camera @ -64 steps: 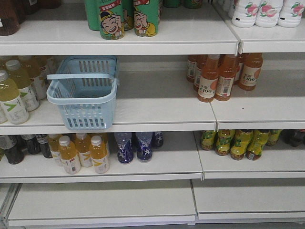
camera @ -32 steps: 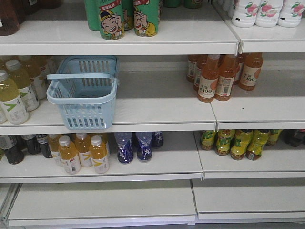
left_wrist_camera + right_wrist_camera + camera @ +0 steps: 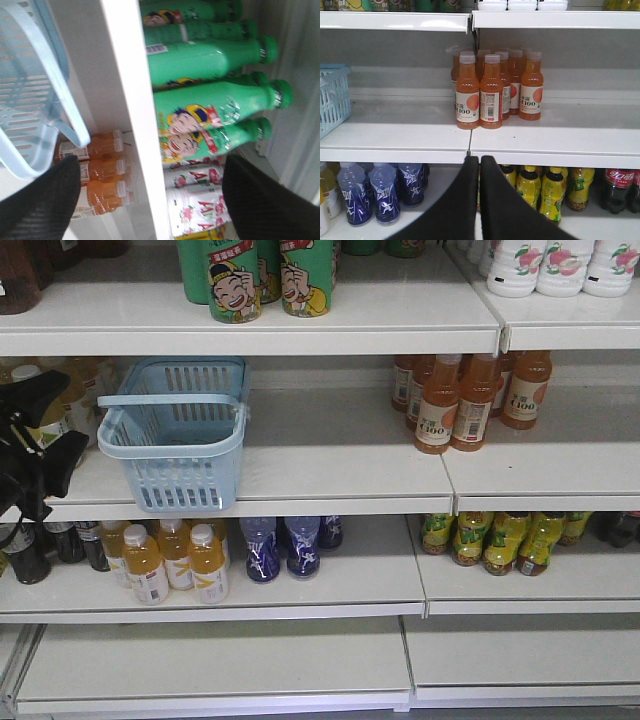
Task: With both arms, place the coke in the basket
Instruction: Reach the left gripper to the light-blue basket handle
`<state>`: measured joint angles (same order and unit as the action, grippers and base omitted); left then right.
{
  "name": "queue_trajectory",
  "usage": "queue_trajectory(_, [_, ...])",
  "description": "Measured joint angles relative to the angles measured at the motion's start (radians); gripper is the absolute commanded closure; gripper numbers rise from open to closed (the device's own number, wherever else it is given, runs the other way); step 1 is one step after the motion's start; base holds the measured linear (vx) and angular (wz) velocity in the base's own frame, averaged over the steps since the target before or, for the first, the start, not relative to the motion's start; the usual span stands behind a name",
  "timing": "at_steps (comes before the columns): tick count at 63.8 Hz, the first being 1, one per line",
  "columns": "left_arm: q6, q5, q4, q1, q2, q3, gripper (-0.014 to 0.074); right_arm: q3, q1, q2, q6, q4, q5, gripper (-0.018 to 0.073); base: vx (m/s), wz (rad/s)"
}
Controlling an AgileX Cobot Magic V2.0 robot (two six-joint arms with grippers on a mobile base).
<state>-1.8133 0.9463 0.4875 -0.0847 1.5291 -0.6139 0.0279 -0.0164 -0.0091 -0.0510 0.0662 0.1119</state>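
Exterior front-facing view: the basket (image 3: 185,480) sits on the middle shelf (image 3: 330,465), bare floor showing; left hand (image 3: 150,167) spread open, right hand (image 3: 480,167) pinched closed.

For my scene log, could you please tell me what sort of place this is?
Probably a shop's drinks aisle, or a mock-up of one: white tiered shelves, grouped orange bottles and green bottles, and a light blue shopping basket on one shelf.

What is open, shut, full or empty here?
basket: upright, empty, handle lying across its rim
left gripper: open, holding nothing
right gripper: shut, holding nothing
orange drink bottles: upright, capped
green cartoon bottles: upright, capped
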Motion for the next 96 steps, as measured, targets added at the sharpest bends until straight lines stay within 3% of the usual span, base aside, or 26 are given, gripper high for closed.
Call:
queue_trajectory(35, [-0.046,0.011,-0.003,0.000,0.370,-0.301,0.0037,0.000,0.000,0.000,0.000,0.000,0.000,0.0564,0.00,0.00])
queue_trajectory(56, [-0.092,-0.001,-0.004,0.000,0.458,-0.398,0.0056,0.000,0.000,0.000,0.000,0.000,0.000,0.0564,0.00,0.00])
queue_trajectory(86, [-0.095,-0.069,-0.007,0.020,0.549,-0.563,0.0056,0.000,0.000,0.000,0.000,0.000,0.000,0.0564,0.00,0.00])
queue_trajectory(96, [-0.115,-0.076,-0.012,0.028,0.582,-0.610,0.0095,0.000,0.000,0.000,0.000,0.000,0.000,0.0564,0.00,0.00])
